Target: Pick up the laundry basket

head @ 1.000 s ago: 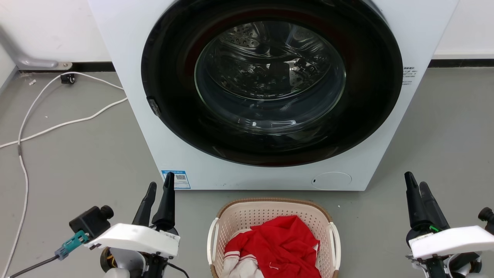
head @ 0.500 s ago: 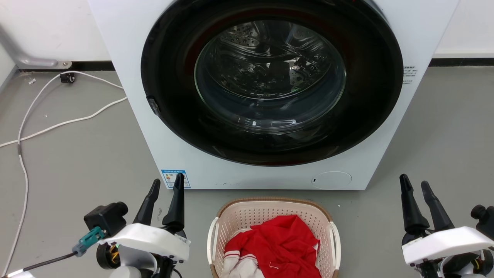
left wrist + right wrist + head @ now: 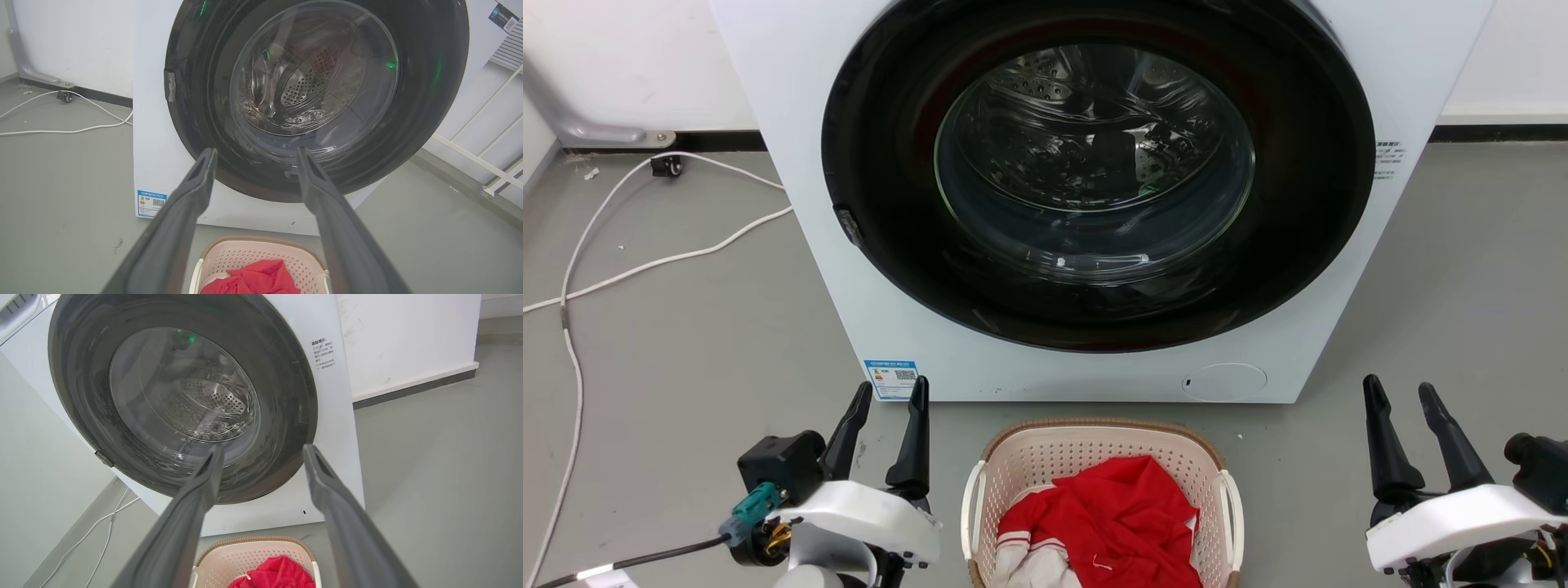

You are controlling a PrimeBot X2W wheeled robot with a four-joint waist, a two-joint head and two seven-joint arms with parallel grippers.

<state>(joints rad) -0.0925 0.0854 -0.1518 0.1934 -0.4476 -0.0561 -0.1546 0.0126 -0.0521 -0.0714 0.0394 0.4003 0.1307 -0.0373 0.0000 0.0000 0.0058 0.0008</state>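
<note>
The cream laundry basket (image 3: 1045, 457) with perforated walls and a brown rim sits on the floor just in front of the washer, holding red and white clothes (image 3: 1107, 527). White handles run down its left (image 3: 969, 510) and right (image 3: 1233, 506) sides. My left gripper (image 3: 890, 392) hovers open a little to the left of the basket, empty. Further off on the right, my right gripper (image 3: 1399, 389) is open and empty too. Both wrist views catch the basket (image 3: 249, 255) (image 3: 249, 553) low between open fingers.
The white front-loading washer (image 3: 1094, 188) with its big dark round door stands right behind the basket. White cables (image 3: 645, 265) trail over the grey floor at the left. A white rail (image 3: 482, 161) runs along the wall in the left wrist view.
Both grippers have stayed open. The left gripper has shifted right, toward the basket. The right gripper has barely moved. The basket has not moved.
</note>
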